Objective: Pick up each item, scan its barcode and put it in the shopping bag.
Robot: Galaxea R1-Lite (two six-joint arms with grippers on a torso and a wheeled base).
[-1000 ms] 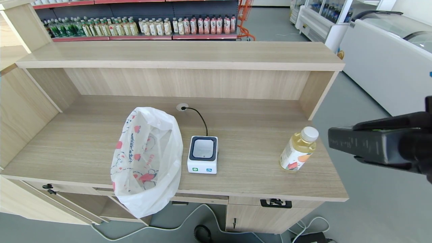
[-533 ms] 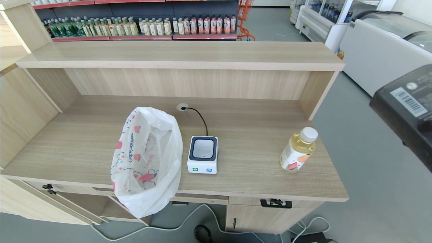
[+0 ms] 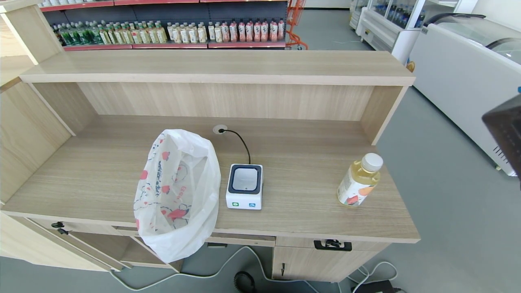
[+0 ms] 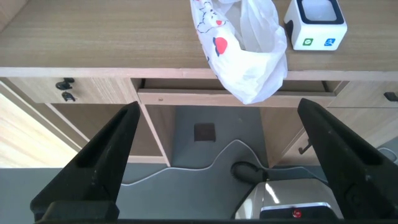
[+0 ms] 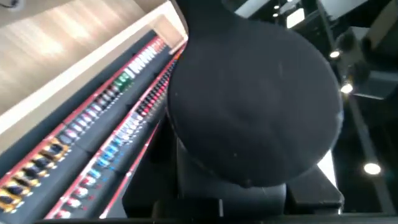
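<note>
- Shopping bag (image 3: 175,195) slumps at the front left of the tabletop (image 3: 309,162), with its lower part hanging over the front edge. Little seems to anchor the thin film, so a bottle dropped in carelessly could drag it off the edge. The sagging mouth could also turn the bottle aside.
- Left fingers (image 4: 102,165) are spread wide, holding and touching nothing. They are held out in front of the desk, above the level of the tabletop, with the bag's overhang beyond them. If they reach forward too low they could snag that overhang or strike the tabletop's lip.
- Scanner (image 3: 244,186) sits just beside the bag, near the middle, with its window facing up. Its cable (image 3: 241,143) runs back to a hole in the tabletop. A scan would probably fail unless the barcode is turned squarely towards the window.
- Bottle (image 3: 360,184) stands upright near the right front corner, well apart from the scanner and untouched. It is close to the edge, so a sideways nudge during an approach could tip it or push it off. Its smooth round body may also slip in a loose grasp.
- Item held in the right gripper shows as a dark block off the tabletop's right side, apart from the bottle. The gripper is closed on it.
</note>
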